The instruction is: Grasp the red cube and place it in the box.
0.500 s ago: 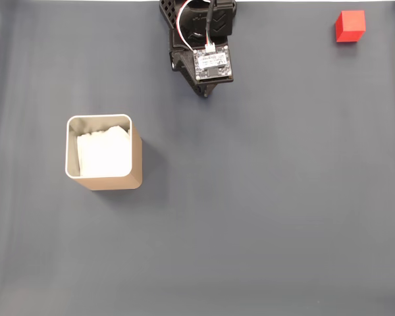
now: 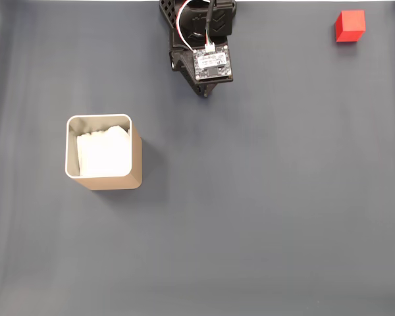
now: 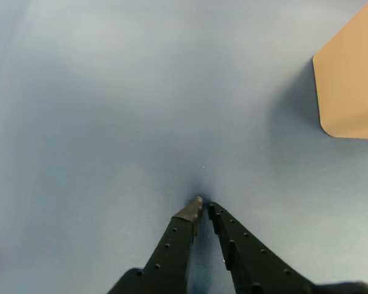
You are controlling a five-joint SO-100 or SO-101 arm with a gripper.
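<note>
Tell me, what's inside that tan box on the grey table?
In the fixed view, the box holds crumpled white paper, filling most of its opening. Anything beneath that paper is hidden. The red cube is not inside; it sits far off at the table's top right corner.

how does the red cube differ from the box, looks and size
The red cube is bright red and solid; the box is tan, open-topped, with white paper inside. The cube is much smaller than the box. In the fixed view the cube sits top right, the box left of centre. Both rest on the grey table, untouched.
</note>
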